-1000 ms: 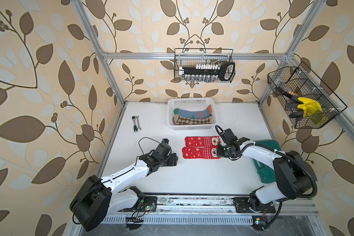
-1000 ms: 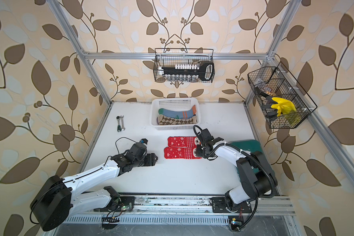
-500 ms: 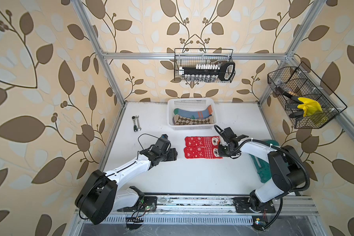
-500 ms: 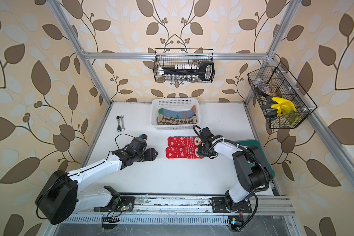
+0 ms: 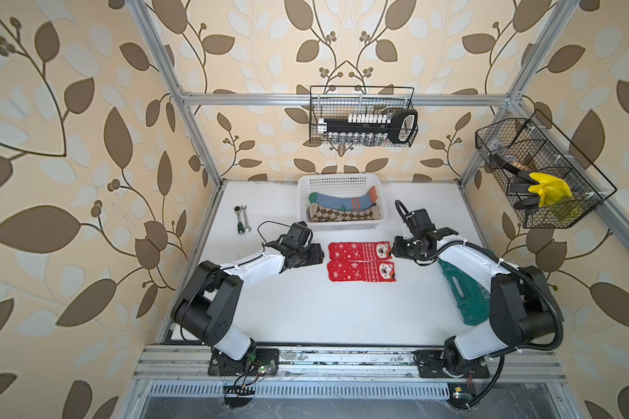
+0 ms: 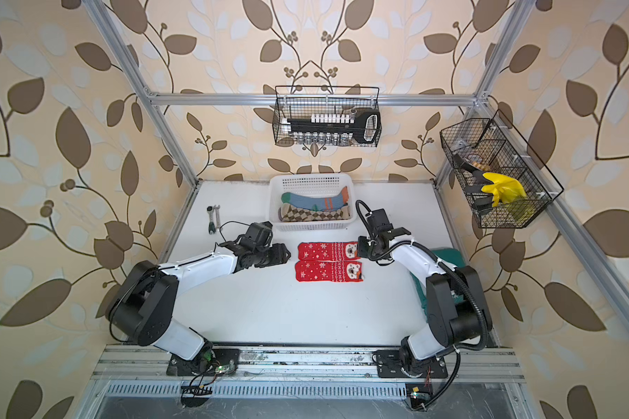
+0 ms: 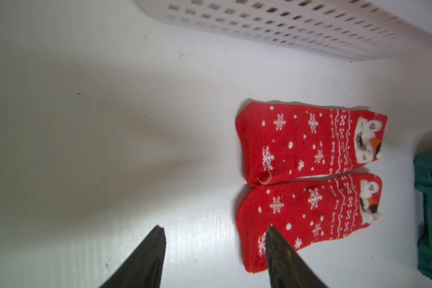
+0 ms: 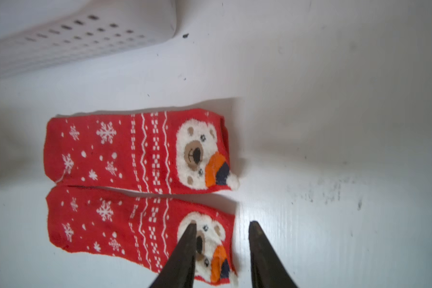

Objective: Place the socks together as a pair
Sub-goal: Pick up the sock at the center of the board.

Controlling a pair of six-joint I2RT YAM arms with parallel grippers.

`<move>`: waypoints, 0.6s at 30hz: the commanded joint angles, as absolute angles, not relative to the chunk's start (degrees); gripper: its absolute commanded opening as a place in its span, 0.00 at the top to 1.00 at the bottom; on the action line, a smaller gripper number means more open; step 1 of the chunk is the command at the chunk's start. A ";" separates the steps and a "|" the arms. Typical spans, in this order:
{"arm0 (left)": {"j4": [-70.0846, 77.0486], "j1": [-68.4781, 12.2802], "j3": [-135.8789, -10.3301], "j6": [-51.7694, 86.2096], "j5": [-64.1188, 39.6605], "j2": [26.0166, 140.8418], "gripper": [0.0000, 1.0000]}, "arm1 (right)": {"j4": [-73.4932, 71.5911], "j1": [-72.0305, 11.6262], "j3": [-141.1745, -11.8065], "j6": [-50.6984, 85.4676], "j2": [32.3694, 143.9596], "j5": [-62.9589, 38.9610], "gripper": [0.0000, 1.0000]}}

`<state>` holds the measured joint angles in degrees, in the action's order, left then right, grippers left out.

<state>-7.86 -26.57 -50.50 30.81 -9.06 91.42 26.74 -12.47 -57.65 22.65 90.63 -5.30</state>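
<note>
Socks (image 5: pixel 356 271) touching along edges, basket (image 5: pixel 342 225) near

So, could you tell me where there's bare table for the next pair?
Widest: the table between the red socks and the front rail. Also the back corner right of the white basket. Crowded: the socks' ends, at the left gripper and right gripper, and by the green bag.

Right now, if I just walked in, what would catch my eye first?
The two red Christmas socks lie side by side mid-table, between the left gripper and the right gripper, both open. Behind them a white basket holds more socks; something bright yellow sits in a wire rack on the side wall.
</note>
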 commanded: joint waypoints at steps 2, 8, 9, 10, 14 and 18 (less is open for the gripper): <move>-5.79 -27.71 -55.51 31.73 -10.49 96.79 0.38 | 22.88 -9.10 -59.14 22.86 94.74 -13.43 0.64; -6.41 -31.33 -61.69 32.26 -6.94 104.77 0.42 | 21.91 -7.05 -59.42 22.51 95.61 -16.50 0.63; -6.42 -31.55 -62.11 32.49 -6.47 105.68 0.44 | 21.69 -7.09 -59.38 22.58 95.77 -16.87 0.63; -5.85 -31.55 -62.10 32.81 -5.98 106.32 0.46 | 21.34 -7.10 -59.33 22.75 96.17 -17.66 0.63; -4.71 -31.56 -62.18 33.22 -5.34 108.39 0.53 | 20.61 -7.17 -59.34 22.91 98.14 -18.81 0.63; -4.42 -32.01 -62.84 33.13 -5.67 110.01 0.60 | 20.04 -7.13 -59.41 23.17 100.13 -18.85 0.63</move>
